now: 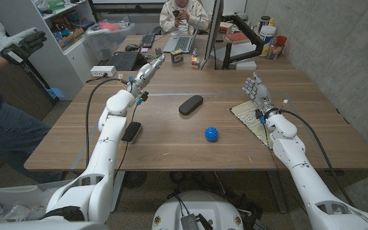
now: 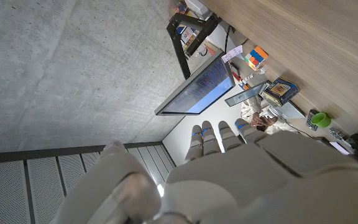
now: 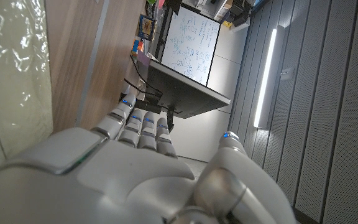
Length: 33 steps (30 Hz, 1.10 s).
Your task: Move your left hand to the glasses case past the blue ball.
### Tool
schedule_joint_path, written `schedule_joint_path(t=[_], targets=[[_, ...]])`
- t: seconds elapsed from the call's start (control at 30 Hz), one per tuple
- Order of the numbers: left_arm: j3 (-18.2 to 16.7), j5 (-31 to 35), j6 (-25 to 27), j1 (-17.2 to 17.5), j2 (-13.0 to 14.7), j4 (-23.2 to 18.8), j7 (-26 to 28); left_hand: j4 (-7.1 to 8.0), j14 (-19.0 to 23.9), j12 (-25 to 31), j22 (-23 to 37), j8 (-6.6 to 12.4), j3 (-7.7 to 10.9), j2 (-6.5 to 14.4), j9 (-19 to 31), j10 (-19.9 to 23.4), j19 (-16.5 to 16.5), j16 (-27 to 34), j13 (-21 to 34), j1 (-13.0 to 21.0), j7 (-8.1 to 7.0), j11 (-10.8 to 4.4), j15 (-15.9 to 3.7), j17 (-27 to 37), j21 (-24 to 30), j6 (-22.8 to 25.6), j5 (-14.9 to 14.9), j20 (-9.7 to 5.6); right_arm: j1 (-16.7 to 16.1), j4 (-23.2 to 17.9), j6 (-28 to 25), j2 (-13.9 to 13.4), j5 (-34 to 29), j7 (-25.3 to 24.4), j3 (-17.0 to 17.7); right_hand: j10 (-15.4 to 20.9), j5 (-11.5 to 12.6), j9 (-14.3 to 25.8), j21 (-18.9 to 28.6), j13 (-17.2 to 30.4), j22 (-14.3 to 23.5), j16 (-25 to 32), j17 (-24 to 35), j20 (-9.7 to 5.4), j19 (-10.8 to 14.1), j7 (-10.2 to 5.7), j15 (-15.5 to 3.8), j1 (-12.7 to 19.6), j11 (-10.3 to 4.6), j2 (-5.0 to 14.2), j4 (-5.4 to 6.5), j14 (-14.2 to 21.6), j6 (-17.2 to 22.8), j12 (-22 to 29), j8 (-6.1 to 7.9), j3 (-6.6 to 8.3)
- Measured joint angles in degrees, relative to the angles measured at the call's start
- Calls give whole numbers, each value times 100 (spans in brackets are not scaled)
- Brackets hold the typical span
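Left hand (image 1: 149, 69) raised, fingers straight, holding nothing; swing rightward, lower onto glasses case (image 1: 191, 104) beyond blue ball (image 1: 211, 133).

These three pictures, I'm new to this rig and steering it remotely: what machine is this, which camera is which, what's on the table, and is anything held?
It is a stationary two-armed robot at a wooden table. The wide picture comes from a camera on its head, looking down over both arms. The other two come from cameras on each wrist, looking along the palm of that hand, and they are turned, so the room looks tilted.

The left hand is raised over the far left of the table, fingers stretched out, holding nothing. The right hand stands by a pale mat, also holding nothing.

On the table lie a black glasses case near the middle, a blue ball nearer the robot, and a dark flat object beside the left arm.
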Motion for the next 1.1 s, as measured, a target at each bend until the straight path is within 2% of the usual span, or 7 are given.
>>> schedule_joint_path(t=[1.1], targets=[[295, 477, -198, -29, 158, -86, 143, -17, 61, 0, 0, 0, -17, 15, 0, 72, 23, 0, 0, 75, -31, -72, -61, 0, 0, 31, 0, 22, 4, 83, 57, -5, 62, 41, -21, -1, 0, 0, 0, 0, 0, 0, 0, 1, -1, -32, 0, 0, 0, 0, 0, 0, 32, 0, 0, 0]])
